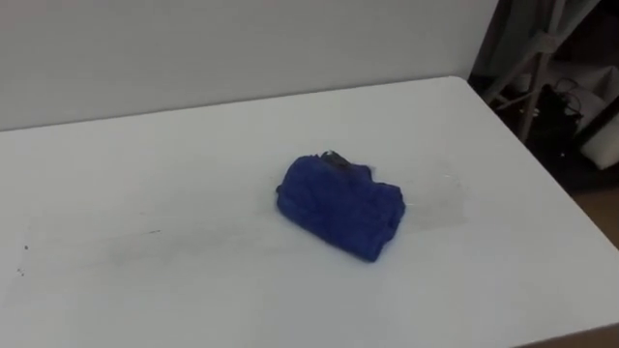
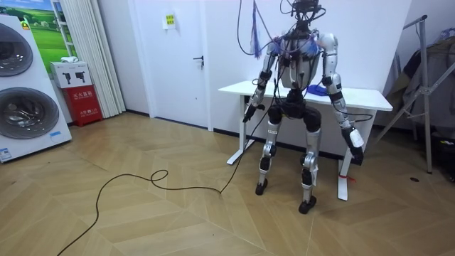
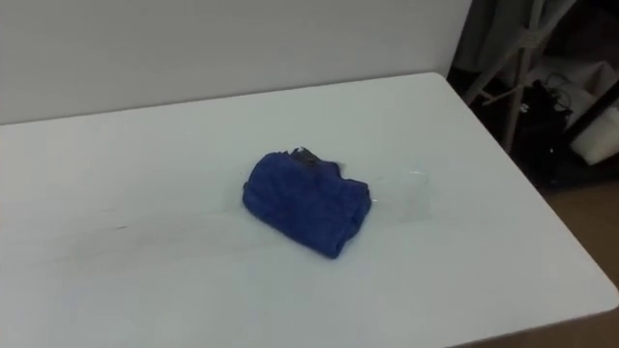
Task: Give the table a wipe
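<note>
A crumpled blue cloth (image 1: 340, 205) lies by itself on the white table (image 1: 145, 145), a little right of its middle, with a small dark bit showing at its far edge. Beside the cloth on the right is a faint wet patch (image 3: 411, 188). Thin grey smears (image 1: 145, 237) run across the left part of the tabletop. In the room view I stand upright at the table's (image 2: 370, 99) near side, facing it, and the cloth (image 2: 318, 89) shows past my arm. My left hand (image 2: 249, 114) and right hand (image 2: 355, 139) hang beside my legs, below the tabletop.
A pale wall runs along the table's far edge. Past the right edge stand a metal rack (image 1: 537, 58) and dark clutter on the floor. In the room view there are washing machines (image 2: 21, 85), a red box (image 2: 84, 103) and a door (image 2: 181, 57).
</note>
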Controlling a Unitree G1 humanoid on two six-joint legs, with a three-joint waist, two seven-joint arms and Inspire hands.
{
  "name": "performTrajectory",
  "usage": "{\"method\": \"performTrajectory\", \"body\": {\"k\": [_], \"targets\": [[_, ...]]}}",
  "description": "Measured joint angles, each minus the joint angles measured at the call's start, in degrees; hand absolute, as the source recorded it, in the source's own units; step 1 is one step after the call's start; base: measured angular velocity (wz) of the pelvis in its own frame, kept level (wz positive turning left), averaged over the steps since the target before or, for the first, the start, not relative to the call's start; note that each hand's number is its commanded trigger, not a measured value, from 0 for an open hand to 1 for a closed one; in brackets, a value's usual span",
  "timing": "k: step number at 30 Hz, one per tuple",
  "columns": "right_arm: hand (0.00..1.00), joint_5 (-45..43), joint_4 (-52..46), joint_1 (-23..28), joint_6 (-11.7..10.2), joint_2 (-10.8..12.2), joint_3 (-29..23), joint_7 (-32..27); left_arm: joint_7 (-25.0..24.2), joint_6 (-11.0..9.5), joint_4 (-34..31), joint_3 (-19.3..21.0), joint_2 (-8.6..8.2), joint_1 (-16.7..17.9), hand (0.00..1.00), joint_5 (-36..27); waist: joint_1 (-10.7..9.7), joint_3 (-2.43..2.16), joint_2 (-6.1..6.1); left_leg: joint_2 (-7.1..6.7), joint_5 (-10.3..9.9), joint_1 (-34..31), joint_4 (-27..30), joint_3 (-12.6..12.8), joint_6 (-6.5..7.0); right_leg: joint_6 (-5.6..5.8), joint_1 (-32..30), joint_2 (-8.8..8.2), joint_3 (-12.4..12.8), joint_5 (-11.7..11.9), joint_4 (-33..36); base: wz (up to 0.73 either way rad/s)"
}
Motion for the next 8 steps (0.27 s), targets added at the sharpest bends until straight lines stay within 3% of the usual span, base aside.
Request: {"method": "performTrajectory", "body": {"k": [2, 8], "targets": [[0.00, -5.3, -0.3, -2.5, -0.5, 0.2, 3.2, 0.0, 0.5, 0.0, 0.6, -0.7, -0.35, 0.1, 0.00, 0.0, 1.5, 0.04, 0.06, -0.03, 0.0, 0.0, 0.0, -0.2, 0.00, 0.00, 0.2, -0.01, -0.2, 0.0, -0.1, 0.06], [0.00, -9.9, 0.3, -6.2, -1.5, 0.6, 7.8, 1.5, 3.9, 0.0, 2.3, -1.8, -1.52, 0.2, 0.00, 0.1, 3.1, 0.09, 0.16, -0.11, 0.2, -1.1, 0.3, -2.4, 0.23, 0.04, 0.8, -0.06, -2.8, 0.0, -0.2, 0.17]]}}
